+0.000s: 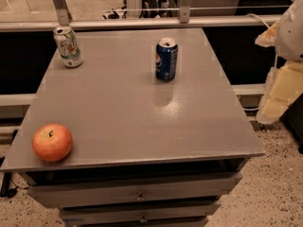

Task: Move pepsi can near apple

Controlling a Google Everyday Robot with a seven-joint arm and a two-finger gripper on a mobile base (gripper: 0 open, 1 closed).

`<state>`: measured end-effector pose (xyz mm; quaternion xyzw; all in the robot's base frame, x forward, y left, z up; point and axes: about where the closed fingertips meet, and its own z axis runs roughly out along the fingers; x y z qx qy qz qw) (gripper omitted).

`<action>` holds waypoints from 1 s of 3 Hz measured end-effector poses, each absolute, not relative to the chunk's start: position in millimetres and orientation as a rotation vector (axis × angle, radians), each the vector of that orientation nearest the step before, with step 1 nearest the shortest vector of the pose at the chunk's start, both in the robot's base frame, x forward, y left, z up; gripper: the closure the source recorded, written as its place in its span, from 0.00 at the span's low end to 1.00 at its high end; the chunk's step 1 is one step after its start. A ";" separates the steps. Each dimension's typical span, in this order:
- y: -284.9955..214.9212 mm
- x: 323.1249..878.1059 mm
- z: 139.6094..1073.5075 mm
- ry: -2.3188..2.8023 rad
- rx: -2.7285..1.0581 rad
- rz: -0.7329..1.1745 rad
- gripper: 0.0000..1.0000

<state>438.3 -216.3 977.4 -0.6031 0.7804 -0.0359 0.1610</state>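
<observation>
Grey cabinet top [118, 103] was seen. At right edge the gripper [279, 96] was held off the top, open and empty. Upright pepsi can [166, 59] was noted upper centre, well apart from apple [52, 142] lower left; apple could be knocked off the near edge on placement.

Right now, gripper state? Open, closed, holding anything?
Gripper: open, holding nothing. It is at the view's right edge, off the table, apart from the pepsi can standing on it.
</observation>
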 end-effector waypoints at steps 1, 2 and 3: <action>-216.3 438.3 977.4 2.228 -1.722 -0.103 0.00; -216.4 447.9 976.3 2.202 -1.686 -0.099 0.00; -215.9 471.6 964.0 2.158 -1.611 -0.040 0.00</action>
